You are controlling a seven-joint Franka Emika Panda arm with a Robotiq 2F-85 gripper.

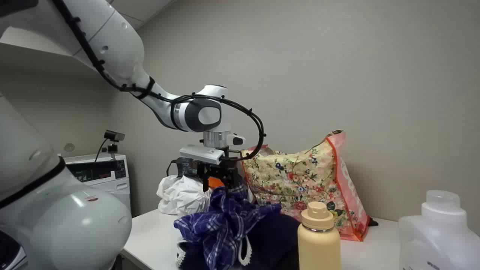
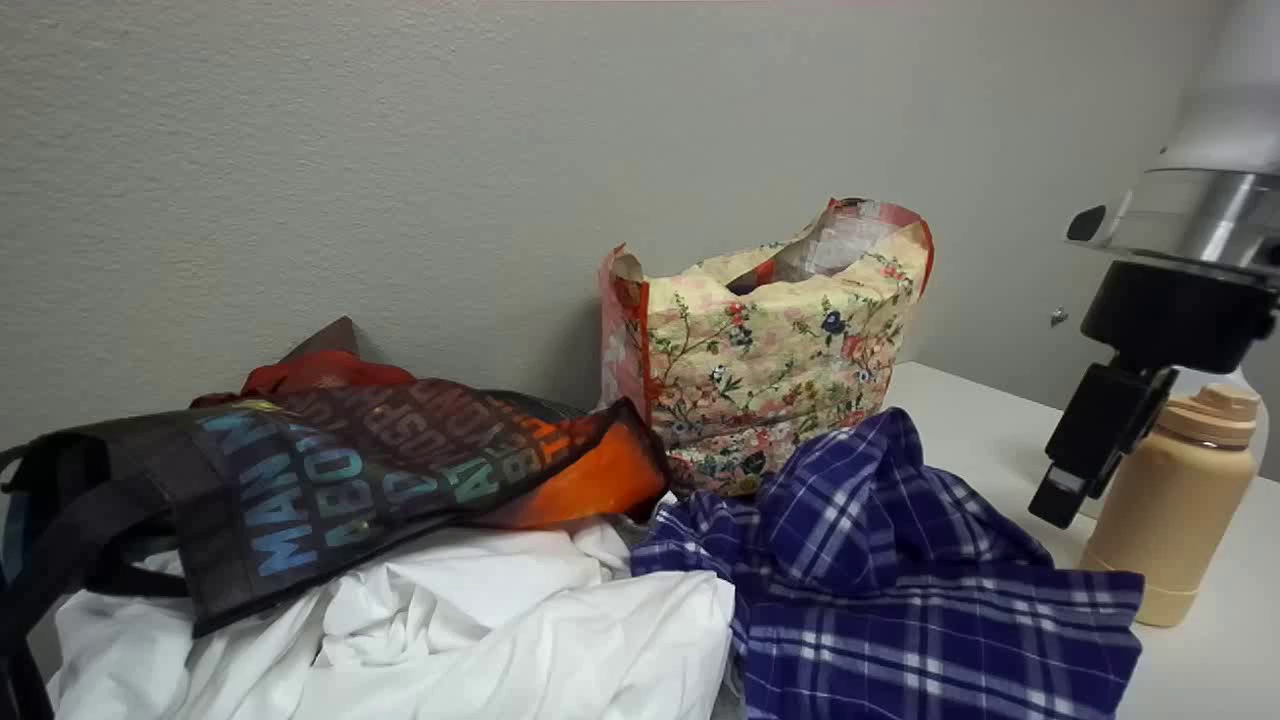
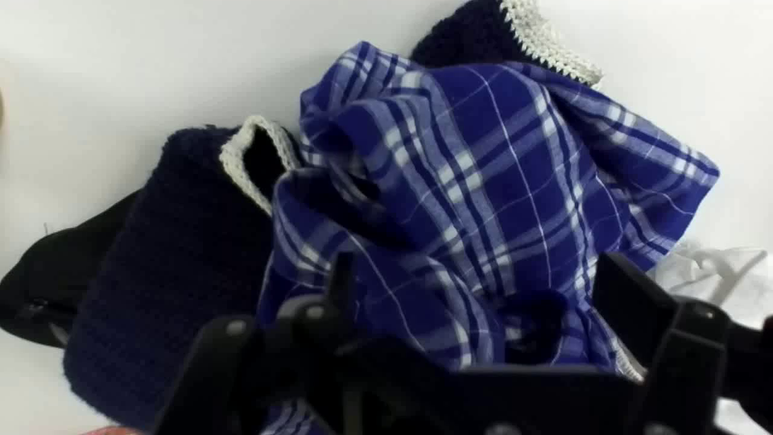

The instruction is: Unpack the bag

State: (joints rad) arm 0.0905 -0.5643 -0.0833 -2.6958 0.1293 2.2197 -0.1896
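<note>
Over a white tabletop (image 1: 153, 234), reaching from the left with a white robot arm (image 1: 116, 45) in an exterior view, and carrying a gripper (image 1: 220, 184) with widely parted fingers (image 3: 631, 302) above a crumpled blue plaid cloth (image 3: 507, 169), bunched partly over a navy knit garment (image 3: 175, 272) with pale edging. Impossible to judge from these angles whether touching the fabric. Seen with the floral bag (image 1: 290, 180) on the right in an exterior view, upright on the tabletop near the far wall (image 1: 375, 75), with a gaping mouth (image 2: 835, 250) at the top. Flanked on the left, in both exterior views, by heaped white cloth (image 2: 480, 640) under a black bag (image 2: 350, 470) printed with colorful letters, and on the right by an upright tan bottle (image 2: 1170, 510), placed nearer than the floral bag. Bounded in an exterior view by a translucent jug (image 1: 437, 236) at near right and by a white machine (image 1: 120, 189) at far left, topped with a small camera (image 1: 113, 135) on a stand (image 1: 112, 149).
</note>
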